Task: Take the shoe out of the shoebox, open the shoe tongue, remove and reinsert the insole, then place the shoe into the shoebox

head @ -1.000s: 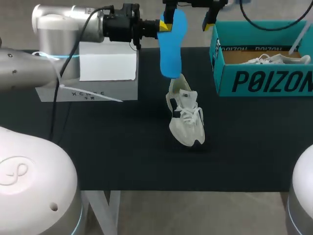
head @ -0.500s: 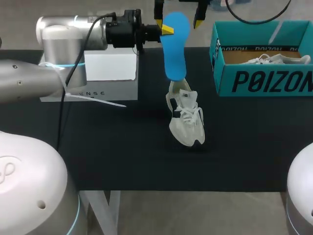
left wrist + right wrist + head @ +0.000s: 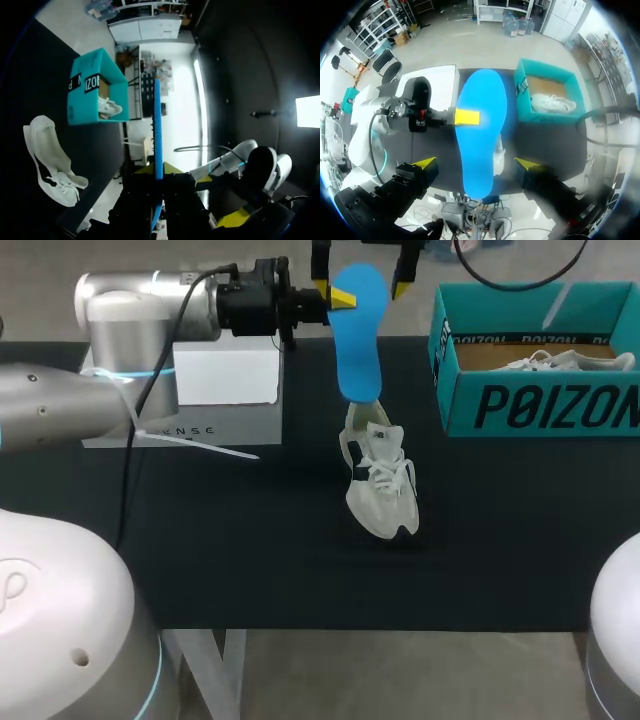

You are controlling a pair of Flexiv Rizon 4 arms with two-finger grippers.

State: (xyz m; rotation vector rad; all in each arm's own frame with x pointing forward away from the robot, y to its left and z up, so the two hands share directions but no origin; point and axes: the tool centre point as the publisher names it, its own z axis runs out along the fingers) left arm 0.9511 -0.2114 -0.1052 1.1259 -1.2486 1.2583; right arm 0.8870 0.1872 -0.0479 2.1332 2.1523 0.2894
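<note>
My left gripper (image 3: 337,300) is shut on the edge of a blue insole (image 3: 357,335) and holds it upright in the air above the shoe's heel. The pale grey shoe (image 3: 381,483) lies on the black table with its toe toward me. My right gripper (image 3: 360,280) is open, with one yellow fingertip on each side of the insole's upper end and clear of it. In the right wrist view the insole (image 3: 480,130) lies flat-on between my right gripper (image 3: 475,163) fingers. In the left wrist view the insole (image 3: 158,125) stands edge-on out of my left gripper (image 3: 158,171).
A teal shoebox (image 3: 540,405) stands open at the back right with a second pale shoe (image 3: 560,362) inside. A white box (image 3: 222,375) on a grey base sits at the back left, under my left arm. Bare black mat lies in front of the shoe.
The left gripper has kept the insole nearly in place. The right gripper has shifted left, so its open fingers now straddle the insole's top.
</note>
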